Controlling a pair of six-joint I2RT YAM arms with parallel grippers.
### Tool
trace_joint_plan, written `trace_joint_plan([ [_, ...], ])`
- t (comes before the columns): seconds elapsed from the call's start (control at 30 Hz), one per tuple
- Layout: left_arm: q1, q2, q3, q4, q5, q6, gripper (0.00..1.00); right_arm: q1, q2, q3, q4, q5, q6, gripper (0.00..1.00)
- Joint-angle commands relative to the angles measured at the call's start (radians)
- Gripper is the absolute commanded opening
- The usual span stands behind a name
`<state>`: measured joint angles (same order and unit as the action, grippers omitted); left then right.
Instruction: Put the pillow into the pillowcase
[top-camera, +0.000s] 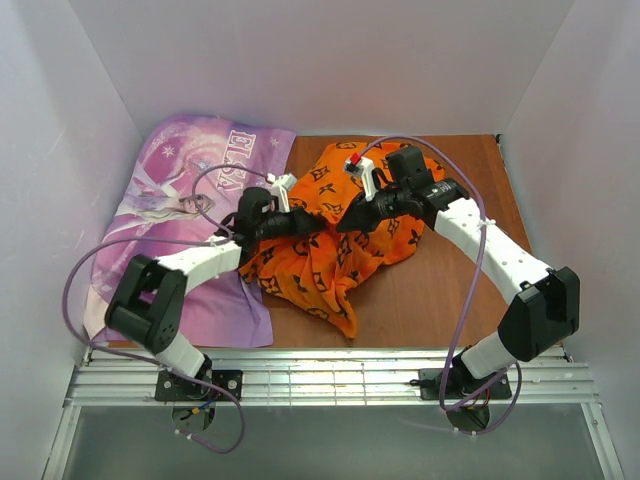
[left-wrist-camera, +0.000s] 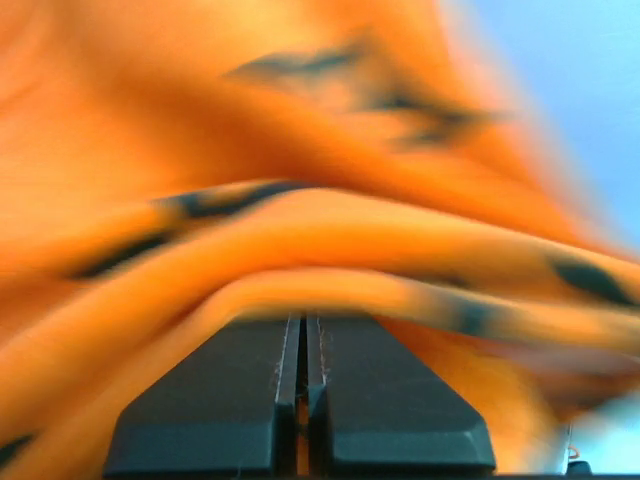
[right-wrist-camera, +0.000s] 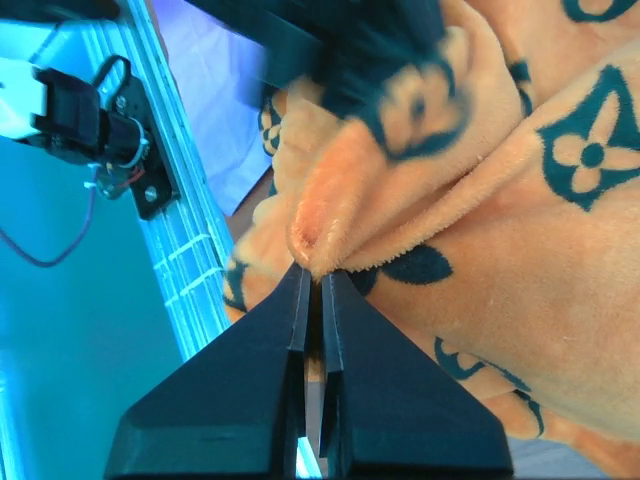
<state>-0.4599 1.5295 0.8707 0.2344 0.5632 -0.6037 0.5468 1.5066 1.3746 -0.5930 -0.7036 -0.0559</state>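
The orange pillowcase (top-camera: 330, 260) with black flower and star motifs lies bunched in the middle of the wooden table. My left gripper (top-camera: 312, 224) reaches into its left side. In the left wrist view its jaws (left-wrist-camera: 303, 322) are shut, with blurred orange folds of the pillowcase (left-wrist-camera: 300, 230) over and between the tips. My right gripper (top-camera: 350, 220) comes in from the right. Its jaws (right-wrist-camera: 318, 275) are shut on a raised fold of the pillowcase (right-wrist-camera: 520, 230). The cream-white pillow is not in view.
A purple "ELSA" print fabric (top-camera: 170, 200) lies flat at the left, beside the pillowcase. Bare wooden table (top-camera: 450, 290) shows at the right and front. A metal rail (top-camera: 330, 380) runs along the near edge. White walls enclose three sides.
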Motion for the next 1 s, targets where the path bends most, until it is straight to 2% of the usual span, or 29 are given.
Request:
trace_joint_plan([
  [0.0, 0.0, 0.133, 0.02, 0.085, -0.026, 0.033, 0.0, -0.005, -0.022, 0.026, 0.077, -0.118, 0.048, 0.01],
  [0.03, 0.0, 0.165, 0.09, 0.076, -0.02, 0.048, 0.02, -0.002, -0.022, 0.014, 0.093, -0.135, 0.083, 0.01],
  [0.07, 0.009, 0.232, 0.146, -0.014, 0.016, 0.152, 0.04, 0.011, -0.014, 0.001, 0.119, -0.148, 0.1, 0.01],
  [0.1, 0.01, 0.274, 0.319, -0.115, -0.008, 0.221, 0.09, 0.021, -0.011, -0.002, 0.133, -0.151, 0.106, 0.01],
  [0.13, 0.013, 0.305, 0.393, -0.223, -0.055, 0.29, 0.13, 0.05, -0.006, -0.003, 0.15, -0.154, 0.111, 0.01],
  [0.17, 0.048, 0.334, 0.469, -0.417, -0.124, 0.341, 0.16, 0.065, -0.005, -0.012, 0.172, -0.154, 0.122, 0.01],
  [0.2, 0.082, 0.363, 0.512, -0.47, -0.111, 0.343, 0.24, 0.083, 0.0, -0.016, 0.215, -0.148, 0.137, 0.01],
  [0.23, 0.124, 0.36, 0.549, -0.506, -0.064, 0.337, 0.39, 0.126, 0.015, -0.022, 0.24, -0.145, 0.145, 0.01],
  [0.27, 0.173, 0.347, 0.551, -0.536, 0.022, 0.325, 0.48, 0.145, 0.024, -0.04, 0.261, -0.139, 0.151, 0.01],
  [0.3, 0.27, 0.328, 0.548, -0.549, 0.185, 0.299, 0.54, 0.162, 0.033, -0.055, 0.306, -0.114, 0.16, 0.01],
  [0.33, 0.317, 0.286, 0.539, -0.561, 0.284, 0.298, 0.76, 0.188, 0.047, -0.071, 0.335, -0.094, 0.174, 0.01],
  [0.37, 0.396, 0.262, 0.539, -0.631, 0.359, 0.321, 0.84, 0.194, 0.058, -0.091, 0.37, -0.077, 0.192, 0.01],
  [0.4, 0.43, 0.239, 0.539, -0.692, 0.476, 0.402, 0.84, 0.196, 0.073, -0.129, 0.407, -0.044, 0.217, 0.01],
  [0.43, 0.457, 0.188, 0.537, -0.763, 0.51, 0.47, 0.85, 0.194, 0.108, -0.135, 0.442, -0.024, 0.243, 0.01],
  [0.47, 0.524, 0.16, 0.521, -0.908, 0.532, 0.525, 0.86, 0.194, 0.13, -0.137, 0.452, 0.004, 0.243, 0.01],
  [0.53, 0.581, 0.059, 0.475, -0.989, 0.561, 0.599, 0.86, 0.193, 0.203, -0.114, 0.481, 0.038, 0.263, 0.01],
  [0.57, 0.634, 0.025, 0.414, -1.012, 0.546, 0.599, 0.87, 0.193, 0.23, -0.099, 0.49, 0.082, 0.274, 0.01],
  [0.63, 0.655, -0.031, 0.355, -1.015, 0.436, 0.636, 0.87, 0.196, 0.329, -0.01, 0.504, 0.127, 0.295, 0.01],
  [0.7, 0.633, -0.113, 0.254, -0.954, 0.348, 0.624, 0.87, 0.194, 0.406, 0.084, 0.503, 0.145, 0.312, 0.01],
  [0.73, 0.621, -0.139, 0.222, -0.881, 0.26, 0.567, 0.88, 0.194, 0.473, 0.181, 0.496, 0.141, 0.309, 0.01],
  [0.77, 0.594, -0.158, 0.191, -0.854, 0.239, 0.547, 0.88, 0.196, 0.501, 0.235, 0.481, 0.13, 0.283, 0.01],
  [0.8, 0.574, -0.148, 0.165, -0.844, 0.219, 0.539, 0.88, 0.196, 0.524, 0.291, 0.451, 0.121, 0.257, 0.08],
  [0.83, 0.545, -0.132, 0.163, -0.818, 0.199, 0.521, 0.86, 0.185, 0.562, 0.419, 0.403, 0.107, 0.23, 0.19],
  [0.87, 0.477, -0.114, 0.166, -0.801, 0.167, 0.504, 0.85, 0.171, 0.57, 0.461, 0.31, 0.061, 0.19, 0.31],
  [0.9, 0.428, -0.065, 0.175, -0.782, 0.146, 0.486, 0.83, 0.125, 0.546, 0.48, 0.289, 0.032, 0.183, 0.55],
  [0.97, 0.338, -0.001, 0.188, -0.675, 0.118, 0.434, 0.79, 0.061, 0.485, 0.408, 0.28, -0.058, 0.177, 0.71],
])
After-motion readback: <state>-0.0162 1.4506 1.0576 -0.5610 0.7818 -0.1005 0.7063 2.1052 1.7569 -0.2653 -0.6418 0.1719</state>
